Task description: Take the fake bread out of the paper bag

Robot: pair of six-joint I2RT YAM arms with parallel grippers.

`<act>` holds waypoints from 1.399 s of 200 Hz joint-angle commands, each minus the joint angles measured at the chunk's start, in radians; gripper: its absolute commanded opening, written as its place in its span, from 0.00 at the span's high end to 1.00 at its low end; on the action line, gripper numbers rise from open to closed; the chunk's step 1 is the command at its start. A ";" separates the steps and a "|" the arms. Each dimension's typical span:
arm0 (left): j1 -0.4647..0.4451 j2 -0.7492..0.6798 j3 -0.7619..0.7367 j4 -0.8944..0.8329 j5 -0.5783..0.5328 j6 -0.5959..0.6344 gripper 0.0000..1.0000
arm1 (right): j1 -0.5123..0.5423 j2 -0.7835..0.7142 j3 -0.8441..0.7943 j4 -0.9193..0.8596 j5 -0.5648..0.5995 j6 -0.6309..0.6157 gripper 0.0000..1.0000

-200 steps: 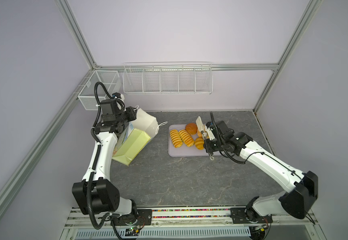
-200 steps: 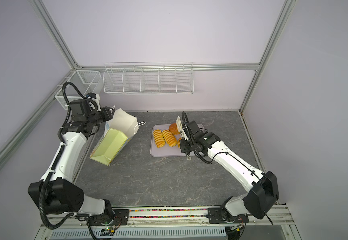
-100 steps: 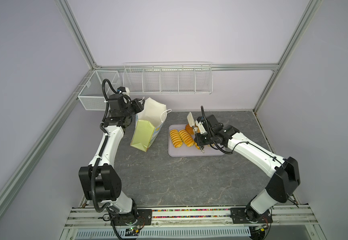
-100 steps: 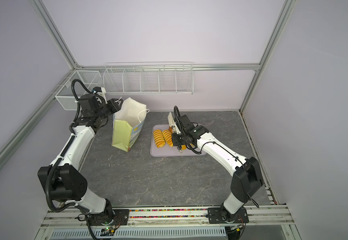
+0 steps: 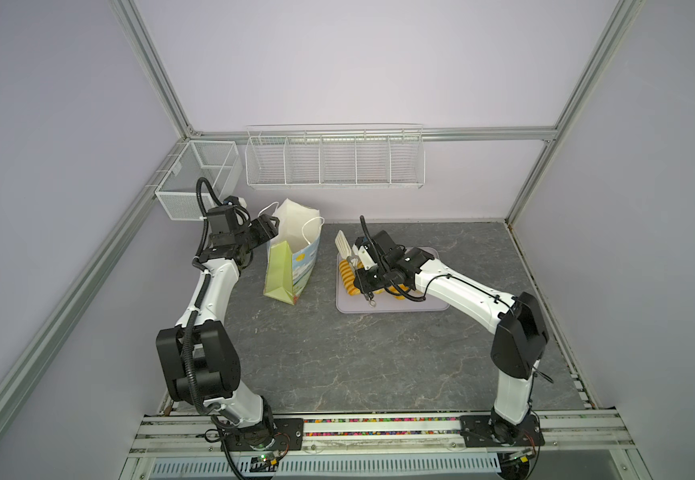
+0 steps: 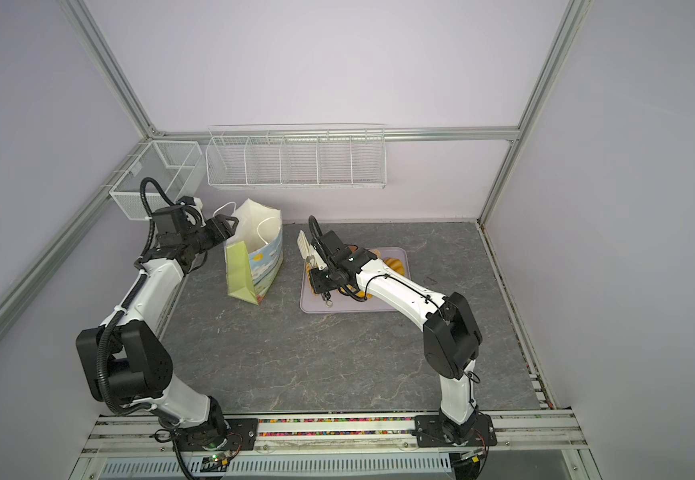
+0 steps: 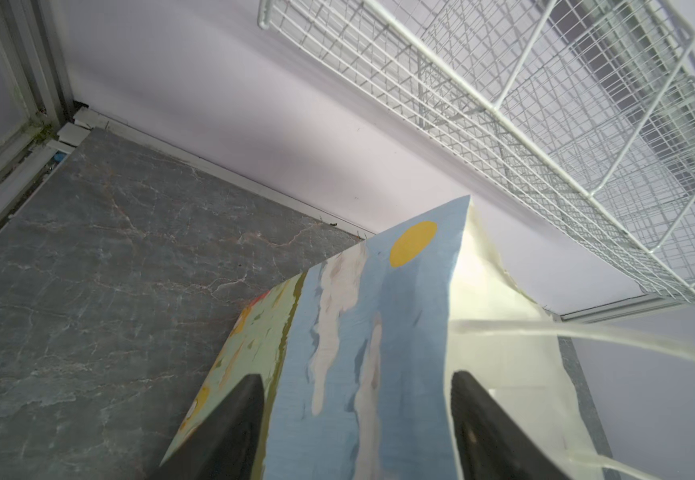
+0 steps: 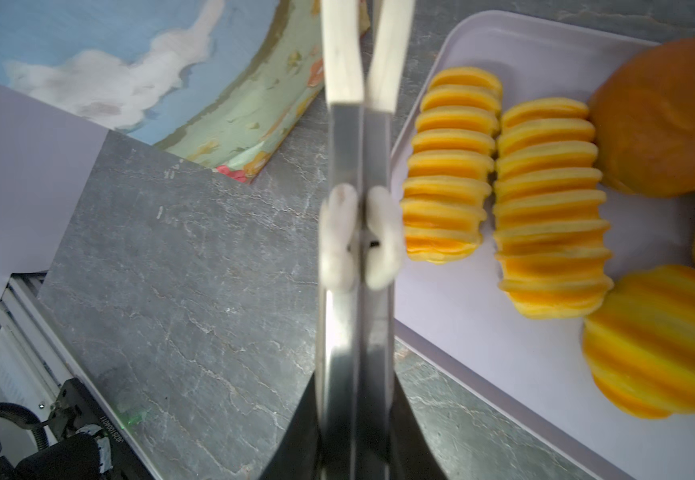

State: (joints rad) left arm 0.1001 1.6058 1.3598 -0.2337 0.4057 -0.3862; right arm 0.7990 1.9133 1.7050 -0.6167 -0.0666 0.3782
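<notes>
The paper bag (image 5: 291, 266) (image 6: 254, 266) stands upright at the back left, mouth up. My left gripper (image 5: 273, 226) (image 6: 231, 222) is at its top rim. In the left wrist view my left gripper (image 7: 356, 415) is open, with the bag's blue printed wall (image 7: 358, 332) loose between the jaws. Fake bread (image 5: 347, 276) lies on a lilac tray (image 5: 420, 307) (image 6: 379, 307): two long striped loaves (image 8: 445, 174) (image 8: 549, 208), a round brown bun (image 8: 665, 116) and a striped roll (image 8: 657, 345). My right gripper (image 5: 363, 270) (image 8: 356, 415) is shut on metal tongs (image 8: 356, 208) above the tray's left edge.
A long white wire rack (image 5: 335, 160) hangs on the back wall above the bag. A mesh basket (image 5: 198, 183) sits in the back left corner behind my left arm. The tongs' white tips (image 5: 342, 243) point towards the bag.
The bag has gone from leaning over to standing upright, nearer the tray. My left gripper has opened at its rim. My right arm has swung the tongs left across the tray.
</notes>
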 commanded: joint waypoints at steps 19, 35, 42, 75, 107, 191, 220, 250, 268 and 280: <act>0.006 -0.053 -0.024 -0.091 0.034 0.126 0.11 | 0.011 0.023 0.086 0.023 -0.021 -0.005 0.89; 0.006 -0.077 -0.033 -0.099 0.038 0.142 0.04 | 0.015 0.033 0.111 0.014 -0.022 -0.011 0.89; 0.006 -0.088 -0.034 -0.101 0.042 0.147 0.02 | 0.016 0.036 0.121 0.011 -0.022 -0.012 0.89; 0.006 -0.110 -0.008 -0.156 0.086 0.186 0.01 | 0.022 0.042 0.154 -0.001 -0.017 -0.019 0.89; 0.006 -0.114 0.007 -0.207 0.140 0.219 0.01 | 0.023 0.051 0.174 -0.013 -0.012 -0.022 0.89; 0.005 -0.314 -0.005 -0.277 -0.156 0.217 0.01 | 0.036 0.041 0.187 -0.046 0.019 -0.027 0.89; 0.005 -0.359 0.004 -0.311 -0.171 0.218 0.01 | 0.042 0.001 0.162 -0.053 0.044 -0.026 0.89; 0.005 -0.411 -0.009 -0.338 -0.168 0.219 0.01 | 0.049 -0.062 0.105 -0.059 0.070 -0.024 0.89; 0.005 -0.463 -0.036 -0.347 -0.164 0.216 0.01 | 0.054 -0.112 0.044 -0.061 0.093 -0.018 0.89; 0.006 -0.501 -0.056 -0.355 -0.165 0.220 0.01 | 0.058 -0.156 -0.014 -0.061 0.111 -0.016 0.89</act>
State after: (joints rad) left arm 0.1001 1.1866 1.3350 -0.5499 0.2531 -0.1841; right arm 0.8448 1.8729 1.7699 -0.6823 -0.0051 0.3664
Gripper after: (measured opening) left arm 0.991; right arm 0.212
